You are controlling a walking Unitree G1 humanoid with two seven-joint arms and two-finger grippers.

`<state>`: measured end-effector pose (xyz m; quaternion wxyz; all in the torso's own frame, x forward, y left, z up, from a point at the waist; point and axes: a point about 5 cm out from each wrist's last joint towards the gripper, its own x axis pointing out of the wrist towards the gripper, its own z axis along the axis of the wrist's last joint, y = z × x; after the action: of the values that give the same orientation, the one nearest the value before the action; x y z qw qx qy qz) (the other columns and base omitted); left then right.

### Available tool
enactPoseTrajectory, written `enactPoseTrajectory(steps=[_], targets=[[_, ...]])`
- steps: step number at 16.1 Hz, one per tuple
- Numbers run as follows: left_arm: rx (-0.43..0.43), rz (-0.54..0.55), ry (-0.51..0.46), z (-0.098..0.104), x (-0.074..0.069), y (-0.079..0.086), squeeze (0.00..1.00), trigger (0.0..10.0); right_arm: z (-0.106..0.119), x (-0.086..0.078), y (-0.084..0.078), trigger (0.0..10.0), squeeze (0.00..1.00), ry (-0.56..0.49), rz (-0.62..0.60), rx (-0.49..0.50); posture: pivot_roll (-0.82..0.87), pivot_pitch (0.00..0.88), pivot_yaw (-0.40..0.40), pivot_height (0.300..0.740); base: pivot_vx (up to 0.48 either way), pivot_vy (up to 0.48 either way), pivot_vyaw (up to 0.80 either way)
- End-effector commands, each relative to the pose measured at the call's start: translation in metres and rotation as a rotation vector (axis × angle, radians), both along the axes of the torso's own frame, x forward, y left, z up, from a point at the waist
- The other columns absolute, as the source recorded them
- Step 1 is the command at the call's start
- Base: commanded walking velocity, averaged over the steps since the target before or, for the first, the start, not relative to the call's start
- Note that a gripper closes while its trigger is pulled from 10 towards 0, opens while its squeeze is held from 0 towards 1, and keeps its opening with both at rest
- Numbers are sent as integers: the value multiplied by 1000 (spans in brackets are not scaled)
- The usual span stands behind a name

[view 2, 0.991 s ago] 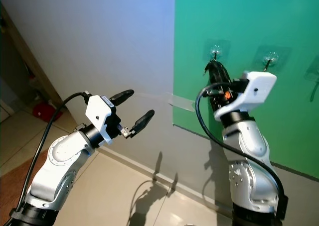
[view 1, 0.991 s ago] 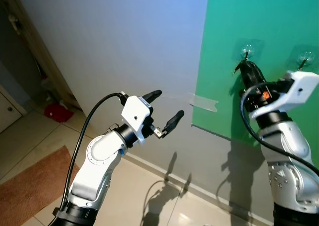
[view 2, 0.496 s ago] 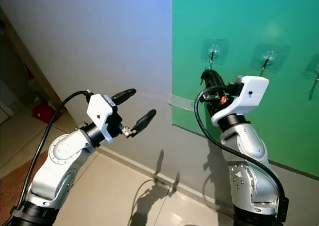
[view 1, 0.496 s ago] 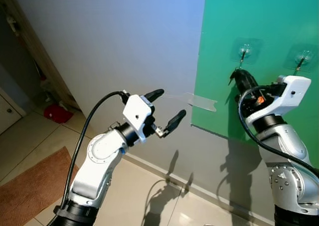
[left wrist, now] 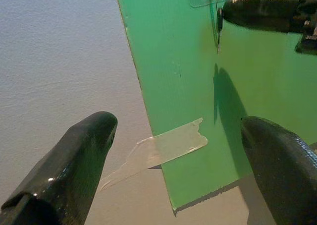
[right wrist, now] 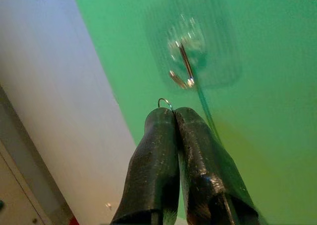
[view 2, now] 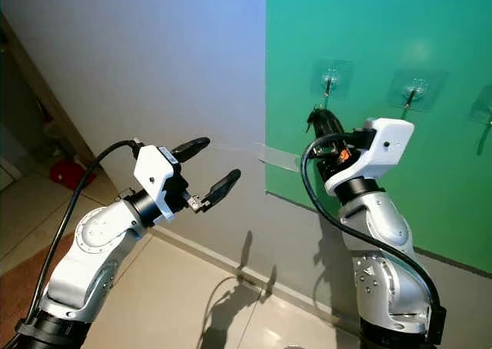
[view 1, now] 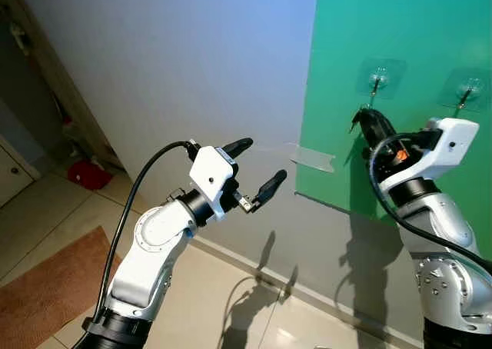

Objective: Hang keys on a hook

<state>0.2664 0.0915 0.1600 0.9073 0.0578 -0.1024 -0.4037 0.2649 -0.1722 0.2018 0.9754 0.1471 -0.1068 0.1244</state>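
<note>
Key ring (right wrist: 165, 103) peeks as a thin wire loop from the tips of the right gripper (right wrist: 173, 113), whose fingers are pressed together on it just below the clear adhesive hook (right wrist: 182, 69) on the green panel (view 1: 400, 26). The step in hand seems to be the approach; next, the loop must rise and slip over the hook's upturned tip. The left gripper (view 1: 257, 167) hovers idle, fingers apart.
</note>
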Motion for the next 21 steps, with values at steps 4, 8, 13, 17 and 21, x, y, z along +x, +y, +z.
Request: enactPoseTrajectory(steps=[4,8,13,17,21], targets=[[10,-12,-2,1,0,0,0,10000,15,-1,3,10000,0,-57,15,33,-91,0,100,740,0,0,0],[8,-17,-1,1,-1,-1,0,10000,16,2,1,10000,0,-49,1,45,-91,0,99,740,0,0,0],[5,-64,21,0,-4,-2,0,10000,11,7,0,10000,0,-5,-19,47,-84,0,96,740,0,0,0],[17,-255,142,-8,-15,-11,0,10000,4,8,3,10000,0,40,-9,32,-89,0,103,740,0,0,0],[21,-271,147,-8,-14,-10,0,10000,-3,7,0,10000,0,86,-30,29,-91,0,112,740,0,0,0]])
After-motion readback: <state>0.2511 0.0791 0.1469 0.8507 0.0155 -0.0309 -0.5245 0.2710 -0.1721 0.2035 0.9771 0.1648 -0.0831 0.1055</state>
